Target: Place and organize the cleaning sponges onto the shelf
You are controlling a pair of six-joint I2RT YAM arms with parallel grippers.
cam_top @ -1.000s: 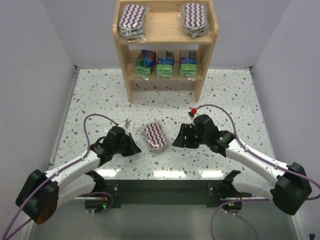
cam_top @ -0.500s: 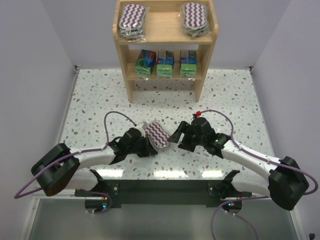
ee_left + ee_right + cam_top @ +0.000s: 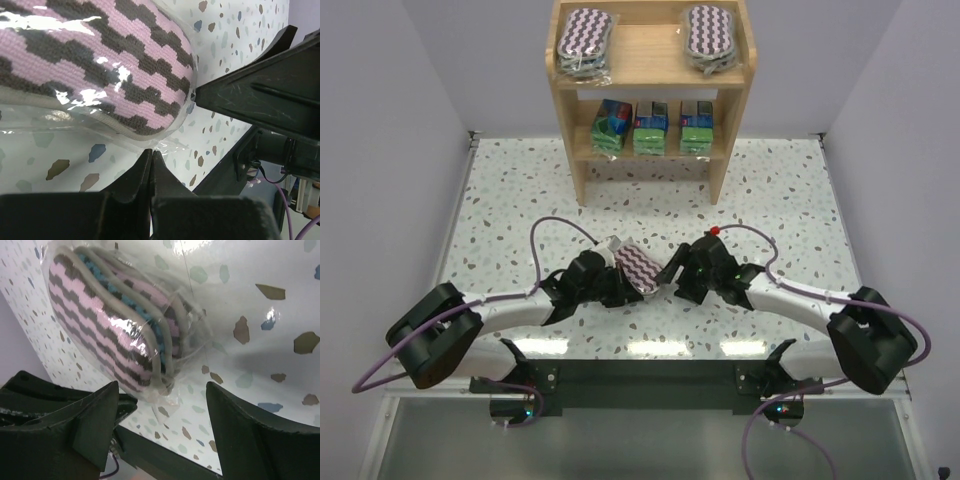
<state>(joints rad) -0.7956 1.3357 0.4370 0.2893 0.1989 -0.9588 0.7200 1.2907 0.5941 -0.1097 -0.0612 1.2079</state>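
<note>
Top external: left pincer (image 3: 620,289) clenched on zigzag sponge (image 3: 639,269) wrap; right pincer (image 3: 672,271) released, opposite; shelf (image 3: 645,50) beyond.

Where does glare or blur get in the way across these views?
Left wrist: white glare streaks on the sponge wrap, fingers dark and soft. Right wrist: sheen on the table at upper right, fingers near black. Top external: evenly lit, sharp.

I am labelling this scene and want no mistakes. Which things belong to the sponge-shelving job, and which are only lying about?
Belong to the job:
loose oval sponge between the arms
two oval sponges on the top tier
three green-and-blue packs on the lower tier
shelf
left gripper
right gripper

Only there:
speckled table
purple cables
</note>
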